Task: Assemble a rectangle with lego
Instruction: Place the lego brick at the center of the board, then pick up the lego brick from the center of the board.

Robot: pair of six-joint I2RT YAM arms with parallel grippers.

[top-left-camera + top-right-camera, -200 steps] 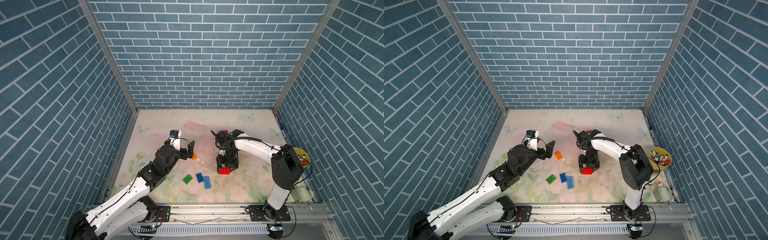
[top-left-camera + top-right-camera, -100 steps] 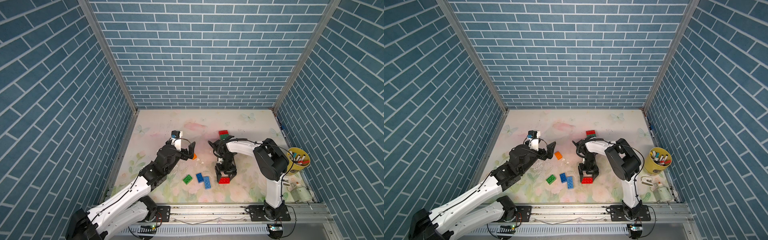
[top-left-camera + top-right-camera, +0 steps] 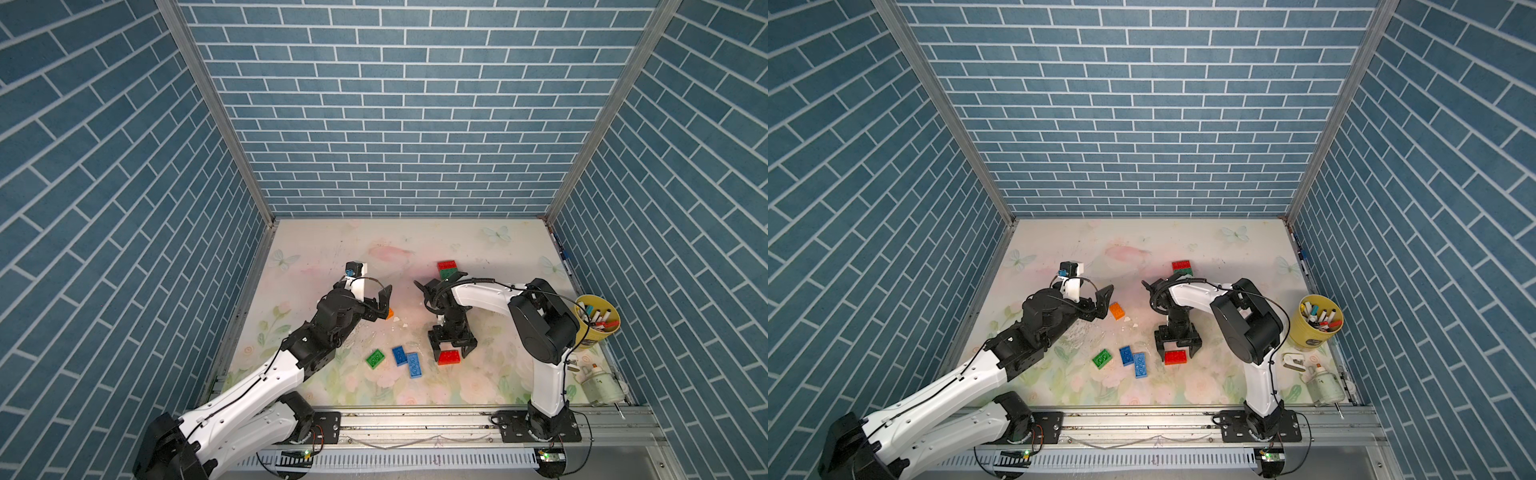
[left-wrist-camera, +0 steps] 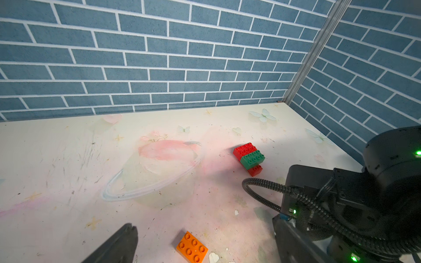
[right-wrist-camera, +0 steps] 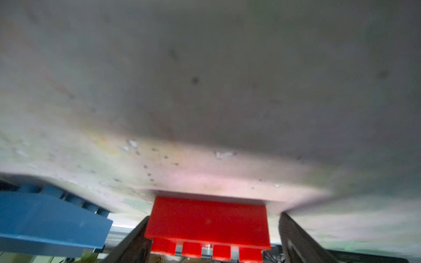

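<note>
My right tool (image 3: 450,358) is released, jaws spread to either side of a red brick (image 3: 449,356) that lies on the tabletop (image 3: 374,257), near the blue bricks (image 3: 414,365) and a green brick (image 3: 375,358). My left tool (image 3: 384,303) is spread wide too, holding nothing, and hovers by the orange brick (image 3: 1117,310). Toward the back wall sits the only joined piece I see: a cluster (image 4: 248,157) of red, green and red, stepped rather than square. I judge the job to be at an early stage. Three bricks are together, five lie loose, and no rectangle shows yet. What's left is gathering the loose ones and pressing them on in line.
</note>
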